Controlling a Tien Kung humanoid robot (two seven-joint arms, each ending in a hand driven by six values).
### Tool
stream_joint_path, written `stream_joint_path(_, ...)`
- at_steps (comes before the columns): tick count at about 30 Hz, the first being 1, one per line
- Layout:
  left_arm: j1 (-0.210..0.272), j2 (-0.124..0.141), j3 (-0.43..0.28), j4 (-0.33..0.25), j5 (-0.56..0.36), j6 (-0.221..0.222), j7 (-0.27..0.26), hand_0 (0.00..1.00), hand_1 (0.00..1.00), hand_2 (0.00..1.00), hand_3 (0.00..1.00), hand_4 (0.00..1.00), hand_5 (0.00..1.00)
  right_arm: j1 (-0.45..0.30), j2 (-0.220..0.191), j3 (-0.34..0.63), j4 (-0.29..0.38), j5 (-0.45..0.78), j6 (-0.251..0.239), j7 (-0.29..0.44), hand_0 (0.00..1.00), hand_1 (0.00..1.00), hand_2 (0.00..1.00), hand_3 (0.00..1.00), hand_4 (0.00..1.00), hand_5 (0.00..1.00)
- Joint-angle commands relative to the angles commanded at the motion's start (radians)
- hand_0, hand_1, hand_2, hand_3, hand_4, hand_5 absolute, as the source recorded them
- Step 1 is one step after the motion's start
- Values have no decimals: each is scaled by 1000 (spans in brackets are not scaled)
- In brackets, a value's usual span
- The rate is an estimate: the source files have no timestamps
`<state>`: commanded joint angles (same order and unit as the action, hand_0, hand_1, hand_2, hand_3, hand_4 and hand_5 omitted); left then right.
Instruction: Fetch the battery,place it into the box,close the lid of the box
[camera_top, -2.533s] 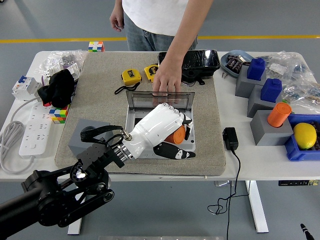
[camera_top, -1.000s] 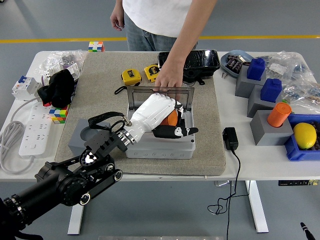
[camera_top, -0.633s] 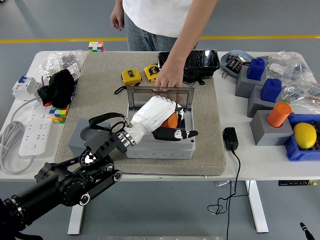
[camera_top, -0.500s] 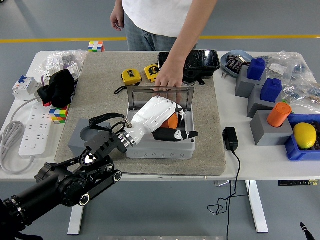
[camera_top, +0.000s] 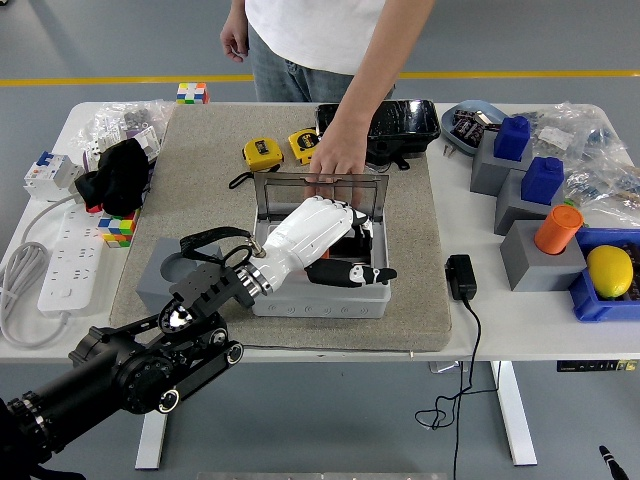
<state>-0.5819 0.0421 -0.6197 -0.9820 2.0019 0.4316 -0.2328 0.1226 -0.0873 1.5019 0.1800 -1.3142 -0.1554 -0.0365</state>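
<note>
Meanwhile left hand (camera_top: 322, 243) covers the box (camera_top: 320, 290), grip unclear; person's hand (camera_top: 337, 160) props its lid (camera_top: 318, 185).

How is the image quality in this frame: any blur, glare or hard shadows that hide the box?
Head view: sharp across the table, no motion blur on the left hand; lighting is even and soft, with only faint shadows on the grey mat; mild reflection on the clear lid held by the person's hand; the box interior is hidden by the hand, not by glare.
</note>
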Motion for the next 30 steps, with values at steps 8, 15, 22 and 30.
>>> stream_joint_path(8, 6, 5, -8, -9, 12, -2, 11, 984, 871, 783, 713, 981, 998, 0, -1, 4, 0, -2, 0, -1, 808, 772, 770, 805, 998, 998)
stream_joint_path(15, 10, 7, -11, -13, 32, -24, 37, 998, 976, 873, 764, 991, 998, 0, 1, 1, 0, 1, 0, 1, 809, 772, 770, 806, 998, 998)
stream_joint_path(22, 16, 15, -6, -26, 34, -36, 31, 998, 876, 795, 727, 997, 998, 0, 1, 1, 0, 3, 0, 1, 809, 770, 769, 805, 998, 998)
stream_joint_path(30, 35, 42, -23, -115, 33, -58, 19, 726, 687, 649, 661, 998, 998, -4, 3, 4, 0, 3, 0, -1, 807, 767, 768, 804, 998, 998)
